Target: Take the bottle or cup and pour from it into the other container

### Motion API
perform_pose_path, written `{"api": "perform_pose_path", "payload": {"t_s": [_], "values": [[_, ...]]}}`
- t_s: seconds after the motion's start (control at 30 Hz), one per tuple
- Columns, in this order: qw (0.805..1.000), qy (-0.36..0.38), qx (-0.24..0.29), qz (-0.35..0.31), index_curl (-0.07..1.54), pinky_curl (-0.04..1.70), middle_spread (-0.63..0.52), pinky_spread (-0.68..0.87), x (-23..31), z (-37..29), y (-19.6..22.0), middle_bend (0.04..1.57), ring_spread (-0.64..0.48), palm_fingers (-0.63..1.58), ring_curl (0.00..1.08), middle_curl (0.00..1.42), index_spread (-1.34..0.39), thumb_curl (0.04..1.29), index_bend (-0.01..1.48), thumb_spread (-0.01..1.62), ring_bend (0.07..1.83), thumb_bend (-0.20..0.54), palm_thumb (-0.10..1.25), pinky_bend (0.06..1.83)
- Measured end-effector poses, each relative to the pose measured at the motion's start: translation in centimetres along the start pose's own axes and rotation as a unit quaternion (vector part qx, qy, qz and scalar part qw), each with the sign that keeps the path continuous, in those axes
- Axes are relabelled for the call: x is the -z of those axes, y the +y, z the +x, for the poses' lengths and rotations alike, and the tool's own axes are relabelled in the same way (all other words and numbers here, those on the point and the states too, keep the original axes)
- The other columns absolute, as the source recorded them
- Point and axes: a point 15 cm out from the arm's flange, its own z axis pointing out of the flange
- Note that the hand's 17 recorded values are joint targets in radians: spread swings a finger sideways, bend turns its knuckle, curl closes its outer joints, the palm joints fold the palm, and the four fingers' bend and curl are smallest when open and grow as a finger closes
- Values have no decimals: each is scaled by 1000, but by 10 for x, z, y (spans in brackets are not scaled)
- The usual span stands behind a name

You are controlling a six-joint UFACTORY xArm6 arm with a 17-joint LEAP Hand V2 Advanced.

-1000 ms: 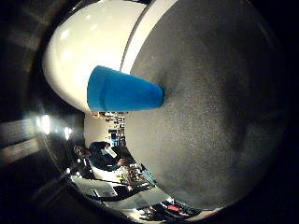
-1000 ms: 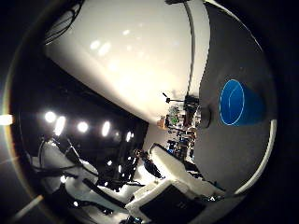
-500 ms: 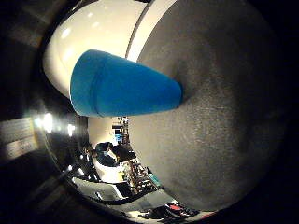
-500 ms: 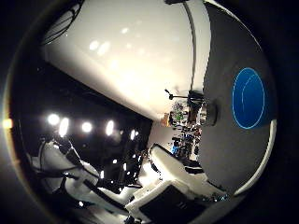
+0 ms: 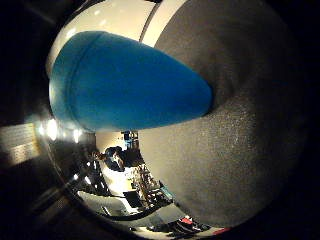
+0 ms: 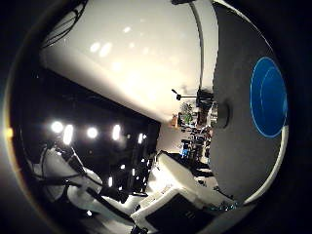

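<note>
A blue tapered cup stands with its narrow end on the grey table top. It fills much of the little finger side view, so it is close to my palm. In the thumb side view a blue round container shows its open mouth on the same grey surface. I cannot tell whether this is the same cup or a second vessel. My right hand faces the cup, and none of it shows clearly in either view.
A small dark cylinder sits on the grey surface beside the blue round container. White wall lies behind the table. Beyond the table edge are cluttered shelves and bright lamps.
The cup has grown from a small shape to filling much of the little finger side view, so the palm has moved closer to it. The blue round container has slid toward the view's edge.
</note>
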Motion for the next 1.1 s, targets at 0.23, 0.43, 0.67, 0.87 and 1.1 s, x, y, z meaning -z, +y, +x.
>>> {"api": "perform_pose_path", "payload": {"t_s": [0.23, 0.43, 0.67, 0.87, 1.1], "values": [[1000, 7, -3, 0, 234, 283, 141, 429, -7, 7, 0, 256, 175, 63, 252, 333, -380, 309, 144, 1027, 448, -21, 589, 579], [1000, 10, -4, -4, 238, 280, 130, 430, -7, 8, 1, 264, 176, 93, 250, 333, -377, 308, 146, 1024, 456, -25, 598, 571], [1000, 8, -4, -10, 226, 281, 130, 430, -12, 7, 1, 284, 179, 112, 252, 334, -371, 315, 141, 1028, 494, -24, 609, 597], [1000, 5, -4, -15, 228, 279, 130, 431, -18, 7, 0, 296, 178, 113, 249, 333, -371, 314, 143, 1028, 505, -24, 621, 605], [1000, 3, -4, -15, 224, 272, 106, 430, -21, 7, -1, 332, 156, 170, 250, 336, -369, 316, 141, 1028, 559, -24, 629, 619]]}}
